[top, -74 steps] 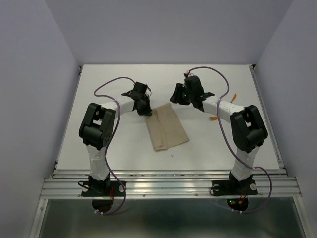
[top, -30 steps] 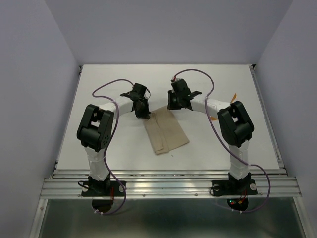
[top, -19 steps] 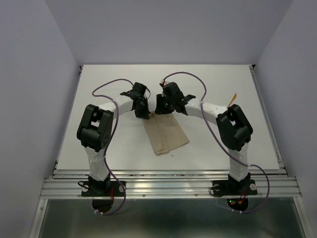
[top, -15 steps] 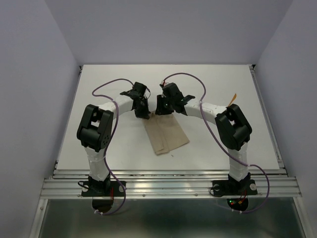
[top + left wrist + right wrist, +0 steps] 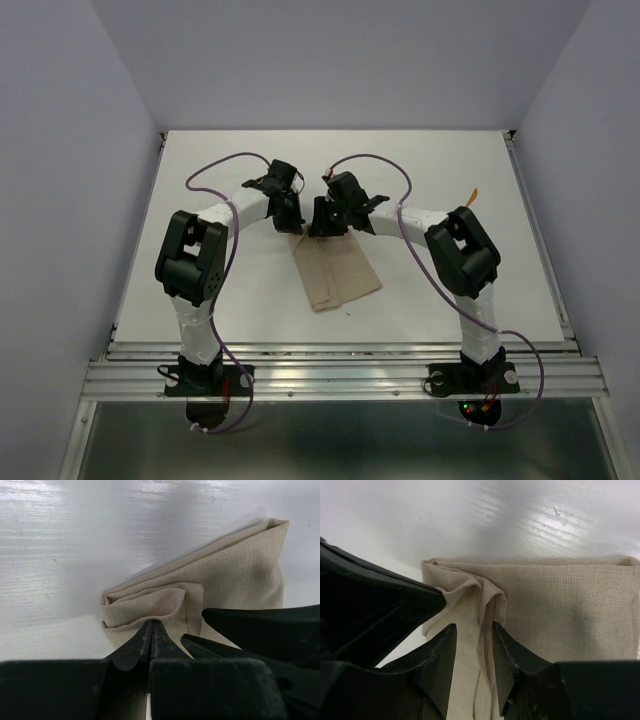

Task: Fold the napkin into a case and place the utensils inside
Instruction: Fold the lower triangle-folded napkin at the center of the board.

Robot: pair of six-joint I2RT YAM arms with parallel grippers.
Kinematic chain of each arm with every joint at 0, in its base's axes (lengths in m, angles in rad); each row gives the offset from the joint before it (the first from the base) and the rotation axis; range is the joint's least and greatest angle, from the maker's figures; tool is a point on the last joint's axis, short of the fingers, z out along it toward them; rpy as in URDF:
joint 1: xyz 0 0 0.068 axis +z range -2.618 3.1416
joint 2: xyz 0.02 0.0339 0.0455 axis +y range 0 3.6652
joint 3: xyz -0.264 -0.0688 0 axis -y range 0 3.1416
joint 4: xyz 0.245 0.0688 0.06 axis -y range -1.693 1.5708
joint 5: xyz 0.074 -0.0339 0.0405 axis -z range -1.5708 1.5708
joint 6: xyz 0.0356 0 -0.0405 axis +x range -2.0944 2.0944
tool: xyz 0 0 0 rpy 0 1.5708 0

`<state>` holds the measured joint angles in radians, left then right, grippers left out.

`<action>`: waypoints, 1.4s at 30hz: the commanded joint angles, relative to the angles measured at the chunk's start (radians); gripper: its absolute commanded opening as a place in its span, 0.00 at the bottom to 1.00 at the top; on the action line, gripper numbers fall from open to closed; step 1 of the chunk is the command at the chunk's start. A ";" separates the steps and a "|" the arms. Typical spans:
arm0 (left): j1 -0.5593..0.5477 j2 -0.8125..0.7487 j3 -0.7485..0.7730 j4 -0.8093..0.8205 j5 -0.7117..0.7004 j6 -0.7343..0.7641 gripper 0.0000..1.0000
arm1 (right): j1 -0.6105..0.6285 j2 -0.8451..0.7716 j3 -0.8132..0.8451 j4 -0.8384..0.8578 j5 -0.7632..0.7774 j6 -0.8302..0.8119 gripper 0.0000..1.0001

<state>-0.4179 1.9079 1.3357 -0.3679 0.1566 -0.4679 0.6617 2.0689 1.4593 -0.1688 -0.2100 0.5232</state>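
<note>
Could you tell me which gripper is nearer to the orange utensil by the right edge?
Right. Both grippers meet at the far corner of the napkin, left of the orange utensil; the right gripper sits on the side toward it, the left gripper just beyond.

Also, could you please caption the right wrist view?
Right tool open astride a pleat of the folded napkin; left tool pinches its corner.

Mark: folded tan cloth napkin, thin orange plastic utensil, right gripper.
folded tan cloth napkin [image 5: 338, 268]: top view, cloth centre.
thin orange plastic utensil [image 5: 472, 197]: top view, mid-shaft.
right gripper [image 5: 473, 627]: right wrist view, between fingertips.
</note>
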 commanded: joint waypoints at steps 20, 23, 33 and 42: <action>-0.002 -0.027 0.046 -0.031 -0.037 0.040 0.16 | -0.027 -0.167 -0.097 0.049 0.178 -0.025 0.48; -0.002 -0.043 0.045 -0.032 -0.049 0.034 0.16 | -0.027 -0.167 -0.120 0.005 0.239 -0.051 0.43; -0.002 -0.049 0.080 -0.075 -0.084 0.044 0.16 | -0.027 -0.109 -0.120 -0.078 0.380 -0.094 0.31; -0.010 -0.059 0.097 -0.089 -0.092 0.051 0.35 | -0.027 -0.026 -0.132 -0.086 0.368 -0.052 0.25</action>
<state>-0.4191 1.9079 1.3888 -0.4274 0.0887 -0.4339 0.6399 2.0029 1.3308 -0.2192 0.1402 0.4603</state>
